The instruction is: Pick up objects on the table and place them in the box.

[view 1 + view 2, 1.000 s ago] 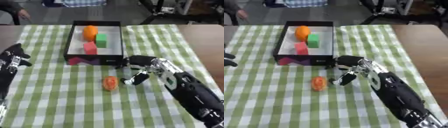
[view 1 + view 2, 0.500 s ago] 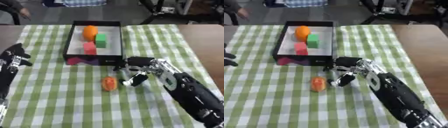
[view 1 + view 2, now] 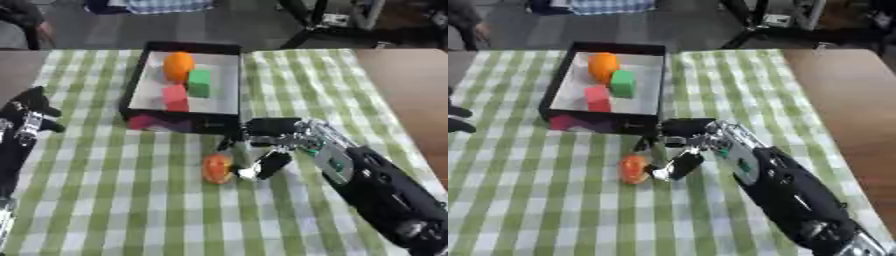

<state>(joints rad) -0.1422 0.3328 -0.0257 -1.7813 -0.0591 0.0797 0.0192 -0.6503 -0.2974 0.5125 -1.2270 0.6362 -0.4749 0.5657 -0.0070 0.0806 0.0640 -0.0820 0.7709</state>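
Observation:
A small orange-red object lies on the green checked cloth just in front of the black box. My right hand is right beside it, fingers spread and open, with fingertips touching or nearly touching its right side. Inside the box sit an orange round thing, a green block and a red block. My left hand rests open at the left edge, away from the objects.
The box's front wall stands just behind my right hand. Bare brown table shows to the right of the cloth. Chair and stand legs are visible beyond the table's far edge.
My right hand has moved left and closed in on the orange-red object, from a gap to near contact. The left hand has stayed put.

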